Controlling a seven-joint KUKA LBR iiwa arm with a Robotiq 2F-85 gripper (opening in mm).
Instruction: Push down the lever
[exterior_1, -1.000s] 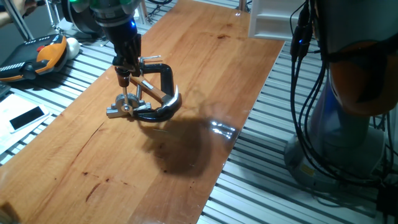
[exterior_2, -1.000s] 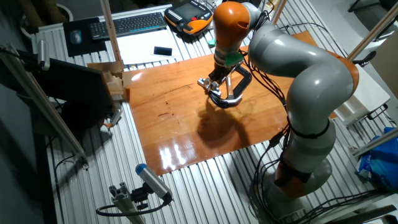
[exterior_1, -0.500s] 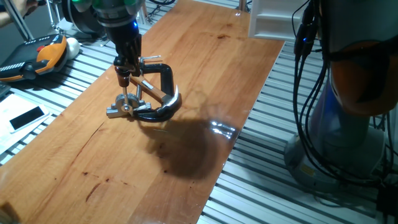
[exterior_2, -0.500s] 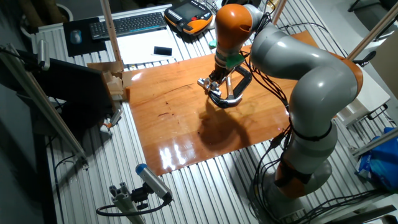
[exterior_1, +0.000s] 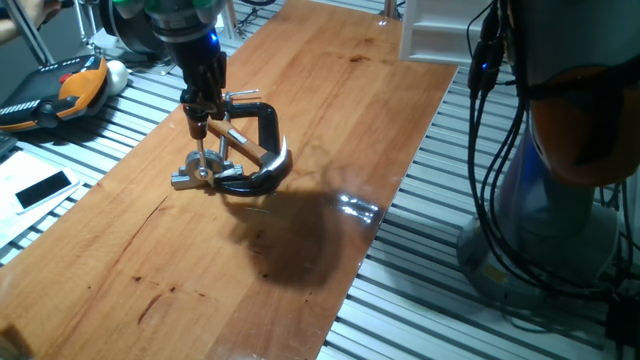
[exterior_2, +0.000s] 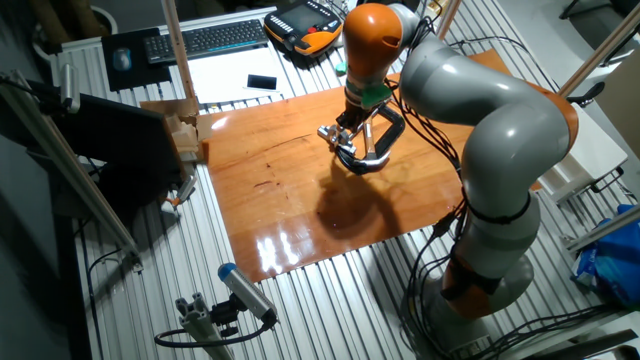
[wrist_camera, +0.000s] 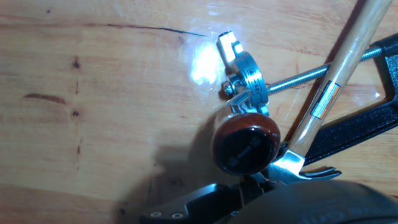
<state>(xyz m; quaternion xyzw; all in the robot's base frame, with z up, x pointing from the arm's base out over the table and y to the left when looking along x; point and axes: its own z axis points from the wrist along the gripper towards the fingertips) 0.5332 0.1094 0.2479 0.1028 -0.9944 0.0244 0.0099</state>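
Note:
The lever (exterior_1: 200, 152) is a thin silver rod that stands almost upright from a silver fitting (exterior_1: 190, 180) on the wooden table (exterior_1: 300, 90). Its dark red-brown knob (exterior_1: 198, 128) is at the top. My gripper (exterior_1: 203, 108) hangs just above the knob, with its fingers together and nothing between them. In the hand view the knob (wrist_camera: 245, 144) fills the centre, with the fitting (wrist_camera: 245, 78) behind it and a grey finger (wrist_camera: 205, 200) at the bottom edge. The other fixed view shows the gripper (exterior_2: 352, 118) over the lever (exterior_2: 340, 133).
A black C-clamp (exterior_1: 262, 120) with a thin screw bar (wrist_camera: 298, 78) and a hammer with a light wooden handle (wrist_camera: 336, 81) lie right beside the fitting. A white box (exterior_1: 435, 30) stands at the far end. A phone (exterior_1: 45, 188) and an orange controller (exterior_1: 65, 92) lie off the table's left.

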